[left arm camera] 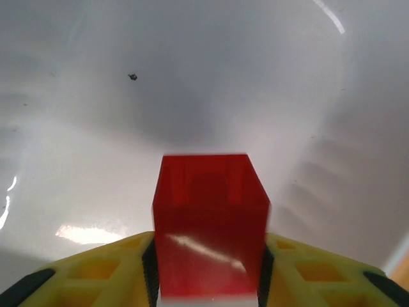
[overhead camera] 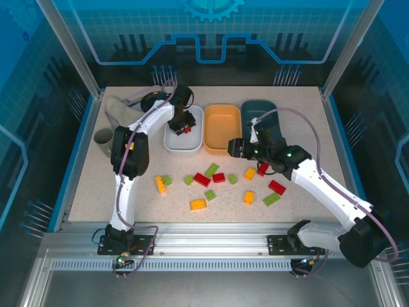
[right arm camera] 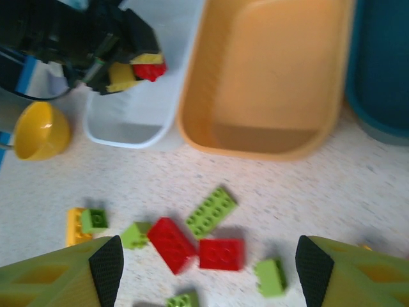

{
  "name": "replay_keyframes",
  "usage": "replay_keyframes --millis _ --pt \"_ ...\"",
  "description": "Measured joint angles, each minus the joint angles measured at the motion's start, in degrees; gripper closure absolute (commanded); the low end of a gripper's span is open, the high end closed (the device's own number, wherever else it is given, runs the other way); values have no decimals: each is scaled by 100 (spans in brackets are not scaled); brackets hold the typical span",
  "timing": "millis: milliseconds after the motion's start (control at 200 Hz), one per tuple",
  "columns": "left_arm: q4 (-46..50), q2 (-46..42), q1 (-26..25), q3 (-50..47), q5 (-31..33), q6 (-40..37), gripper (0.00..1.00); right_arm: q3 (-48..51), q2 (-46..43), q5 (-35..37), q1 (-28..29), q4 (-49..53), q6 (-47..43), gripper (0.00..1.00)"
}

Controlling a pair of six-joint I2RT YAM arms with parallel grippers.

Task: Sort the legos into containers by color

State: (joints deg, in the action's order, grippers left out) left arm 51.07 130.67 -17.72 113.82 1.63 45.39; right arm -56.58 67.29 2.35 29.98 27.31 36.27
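Note:
My left gripper [overhead camera: 181, 128] hangs over the white tray [overhead camera: 171, 146], shut on a red lego [left arm camera: 211, 224]; its black pads press both sides of the brick. The same red lego [right arm camera: 151, 69] sits at that gripper's tip above the white tray [right arm camera: 128, 131]. My right gripper [overhead camera: 232, 148] stands open in front of the orange tray [overhead camera: 222, 128], beside the dark teal tray [overhead camera: 259, 109]. Between its wide fingers [right arm camera: 208, 275] lie loose legos: red [right arm camera: 220, 254], red [right arm camera: 171, 243] and green [right arm camera: 211, 211]. Several more are scattered on the table, such as yellow-orange [overhead camera: 198, 204] and red [overhead camera: 277, 187].
A small yellow bowl [right arm camera: 41, 131] sits left of the white tray. A grey cup [overhead camera: 103, 137] stands at the table's left side. Metal frame posts rise at the back corners, and the arm bases sit on the rail at the near edge.

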Motion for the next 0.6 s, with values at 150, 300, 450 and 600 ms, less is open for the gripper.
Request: replay_keyframes --millis 150,300,450,600 --pt "225 155 0 28 -103 -223 30 39 -240 494 -236 1078 162 29" --pt "269 138 -13 33 -149 -295 21 136 -297 688 -640 2258 634 30" --pt "125 -343 -114 -299 -133 -378 18 636 -442 619 -883 2787 1176 30" --pt "-302 -1744 -527 -1300 -129 -509 17 1224 -479 455 -914 2804 1937 30"
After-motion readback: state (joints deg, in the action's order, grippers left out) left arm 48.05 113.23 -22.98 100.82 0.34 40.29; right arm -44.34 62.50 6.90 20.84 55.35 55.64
